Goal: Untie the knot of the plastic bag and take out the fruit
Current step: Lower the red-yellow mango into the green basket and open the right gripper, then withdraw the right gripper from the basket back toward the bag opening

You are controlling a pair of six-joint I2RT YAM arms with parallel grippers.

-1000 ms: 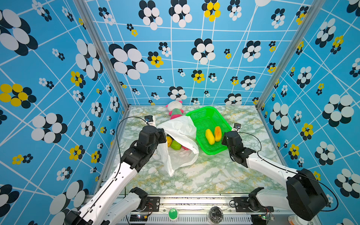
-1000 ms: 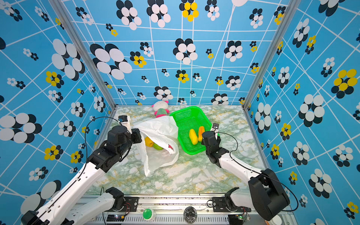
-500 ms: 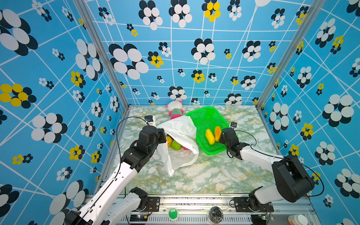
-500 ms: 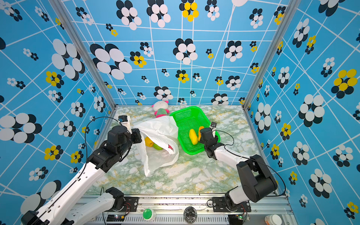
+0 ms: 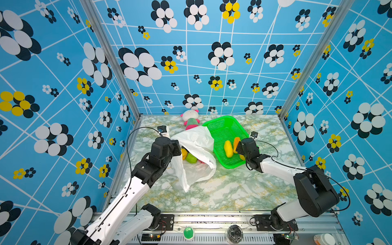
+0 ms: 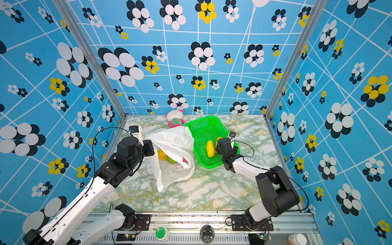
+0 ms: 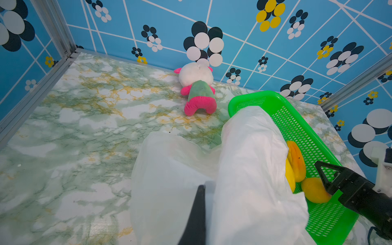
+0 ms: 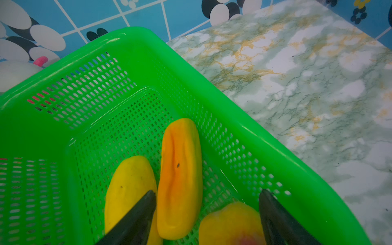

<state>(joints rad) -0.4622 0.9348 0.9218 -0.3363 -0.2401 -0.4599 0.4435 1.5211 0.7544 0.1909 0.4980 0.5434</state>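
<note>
We find the left gripper [image 5: 177,148] clamped on the plastic bag [image 5: 197,140], which hides most fruit [image 5: 191,158], and at its 3 o'clock the right gripper [image 8: 207,192] gapes wide over the green basket [image 8: 233,127].

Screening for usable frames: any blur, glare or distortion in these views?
Both top views: sharp and evenly lit, with strong wide-angle perspective. Left wrist view: the plastic bag sits close to the lens, soft and washed out. Right wrist view: white glare streaks on the green basket rim; the open right gripper is blurred at close range.
</note>
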